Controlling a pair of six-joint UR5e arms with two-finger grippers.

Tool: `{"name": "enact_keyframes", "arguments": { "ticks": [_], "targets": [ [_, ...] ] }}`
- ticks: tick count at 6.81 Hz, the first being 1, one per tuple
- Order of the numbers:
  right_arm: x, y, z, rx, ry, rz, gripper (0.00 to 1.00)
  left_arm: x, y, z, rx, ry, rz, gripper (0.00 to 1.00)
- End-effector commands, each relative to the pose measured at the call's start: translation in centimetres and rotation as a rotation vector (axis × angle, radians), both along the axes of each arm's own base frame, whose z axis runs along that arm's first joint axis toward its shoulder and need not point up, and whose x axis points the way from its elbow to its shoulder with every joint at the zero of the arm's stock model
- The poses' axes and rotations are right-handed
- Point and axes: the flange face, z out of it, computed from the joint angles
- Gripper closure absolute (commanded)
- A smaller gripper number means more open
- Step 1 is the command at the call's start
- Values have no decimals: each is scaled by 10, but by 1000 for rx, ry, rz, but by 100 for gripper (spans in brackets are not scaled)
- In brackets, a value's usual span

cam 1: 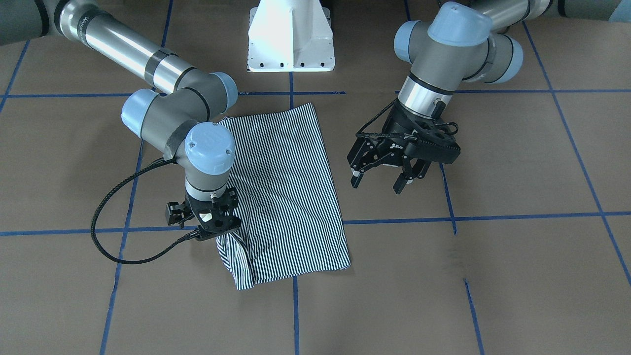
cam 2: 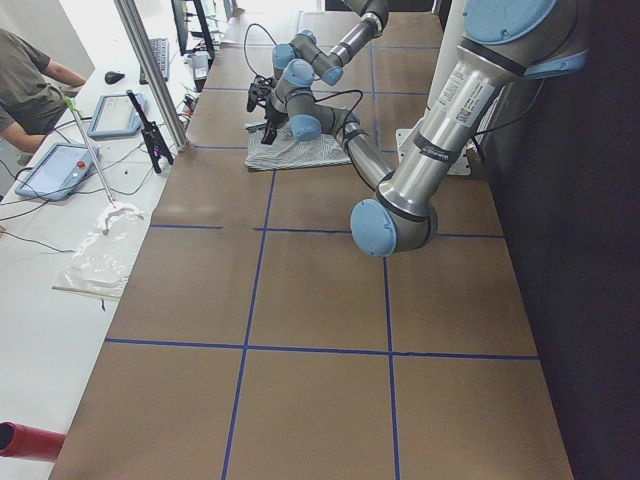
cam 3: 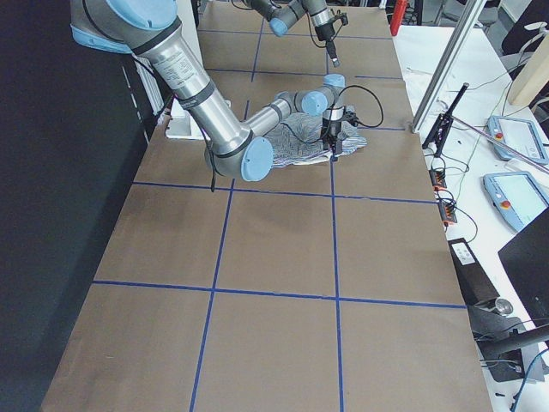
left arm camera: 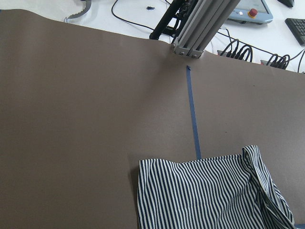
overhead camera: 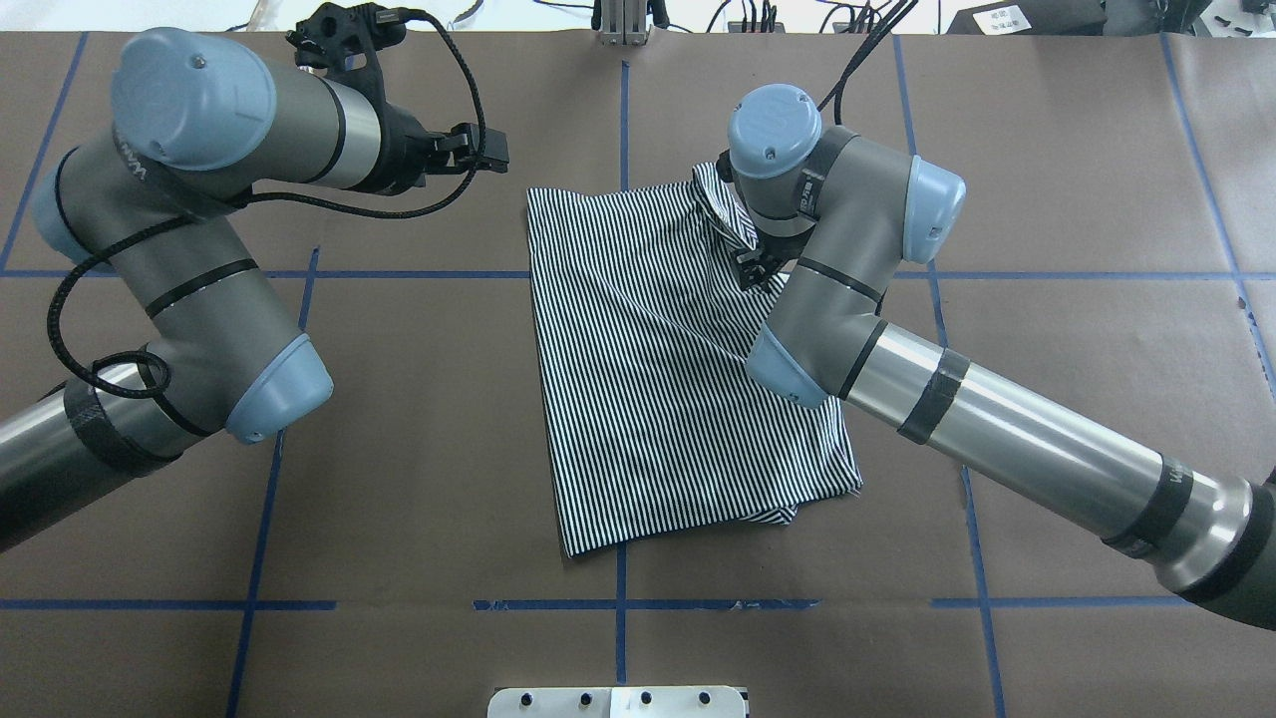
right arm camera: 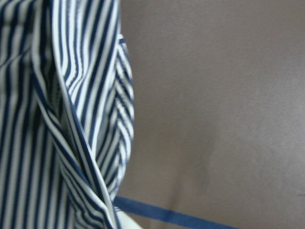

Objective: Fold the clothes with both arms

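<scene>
A: Currently, front view: item and step?
B: Polo shirt [cam 1: 291,197], one, lying as a folded panel mid-desk [cam 1: 493,276]. Right claw [cam 1: 217,237] at its 8 o'clock edge, open at a raised fold. Left claw [cam 1: 377,186] at 3 o'clock, held spread and empty, apart from the cloth. Step, as I judge it: a further fold being set up.
A: Overhead?
B: Right claw sits at the shirt's 1 o'clock corner. The next move calls for carrying that edge across.
A: Side views?
B: Brown paper surface, blue tape grid [cam 2: 300,347]. White side bench [cam 2: 40,300] at 9 o'clock, pendant [cam 2: 55,170], seated person [cam 2: 30,85]. Right side: second pendant [cam 3: 515,137].
A: Wrists?
B: Left: shirt at 5 o'clock. Right: stripes close, blurred.
</scene>
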Motion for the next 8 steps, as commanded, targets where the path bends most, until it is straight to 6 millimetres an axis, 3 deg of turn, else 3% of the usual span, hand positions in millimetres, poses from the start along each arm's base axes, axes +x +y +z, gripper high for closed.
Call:
{"name": "enact_keyframes", "arguments": {
  "ticks": [1, 2, 3, 4, 5, 6, 7, 8],
  "targets": [
    [63, -41, 44, 25, 54, -37, 0, 0, 0, -1, -2, 4, -1, 0],
    [91, -56, 54, 42, 66, -58, 0, 0, 0, 0, -3, 3, -1, 0],
    [89, -63, 28, 60, 44, -44, 0, 0, 0, 0, -3, 3, -1, 0],
    [80, -68, -14, 69, -14, -23, 0, 0, 0, 1, -4, 2, -1, 0],
    [63, -70, -50, 43, -67, 18, 0, -1, 0, 1, -1, 0, -1, 0],
    [32, -75, -86, 35, -80, 23, 0, -1, 0, 2, -4, -2, -1, 0],
    [4, -75, -95, 59, -133, 50, 0, 0, 0, 1, -2, 1, 0, 0],
    [-31, -64, -77, 59, -156, 66, 0, -1, 1, 1, -7, 6, 20, 0]
  ]
}}
